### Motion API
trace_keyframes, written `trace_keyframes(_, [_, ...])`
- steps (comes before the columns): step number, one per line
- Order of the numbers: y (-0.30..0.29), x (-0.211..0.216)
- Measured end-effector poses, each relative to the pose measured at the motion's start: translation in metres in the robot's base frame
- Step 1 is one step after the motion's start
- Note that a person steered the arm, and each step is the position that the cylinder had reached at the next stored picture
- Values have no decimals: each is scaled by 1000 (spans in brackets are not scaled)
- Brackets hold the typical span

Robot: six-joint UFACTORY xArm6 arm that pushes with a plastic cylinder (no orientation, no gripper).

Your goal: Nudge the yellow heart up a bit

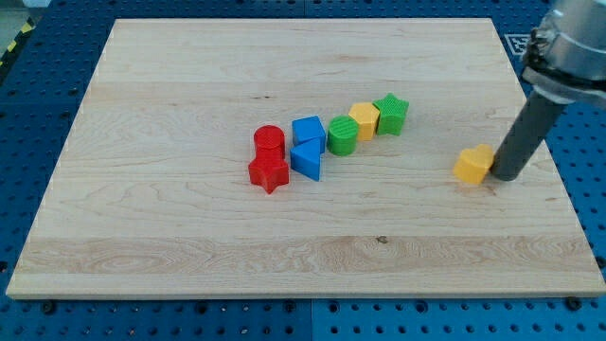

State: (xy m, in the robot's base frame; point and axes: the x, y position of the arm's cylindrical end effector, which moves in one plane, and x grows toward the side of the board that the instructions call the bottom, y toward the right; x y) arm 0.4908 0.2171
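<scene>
- Rod status first: no gripper on this arm, so nothing to call wide, narrow or holding. It ends in a plain dark rod, and my tip (503, 177) is down on the wooden board (189, 237) at the view's right.
- Yellow heart (473, 164) sits just to the view's left of my tip, on the right part of the board, well apart from the other blocks. The two look like they're touching, but from this angle I honestly can't tell if there's a sliver of gap. The heart shape is also hard to make out here; it reads more like a chunky yellow lump.
- The rest of the blocks form a slanted line near the middle of the board, rising from lower left to upper right.
- Red star (269, 173) is at the low end, with a red cylinder (269, 141) right above it, touching or nearly so.
- Next come two blue ones: a blue cube (308, 130) on top and a blue triangle (307, 159) just below it, pressed close together.
- Green cylinder (343, 135) follows, just beside the blue pair.
- Then a second yellow block (365, 119), shape unclear, snug between the green cylinder and a green star (391, 113) at the upper right end.
- Blue pegboard (57, 85) surrounds the board.
</scene>
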Motion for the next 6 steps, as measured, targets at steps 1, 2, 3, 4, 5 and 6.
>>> trace_keyframes(1, [-35,2])
trace_keyframes(2, [-48,2])
trace_keyframes(3, [-44,5])
trace_keyframes(4, [-15,13])
trace_keyframes(5, [-19,8])
trace_keyframes(6, [-44,7])
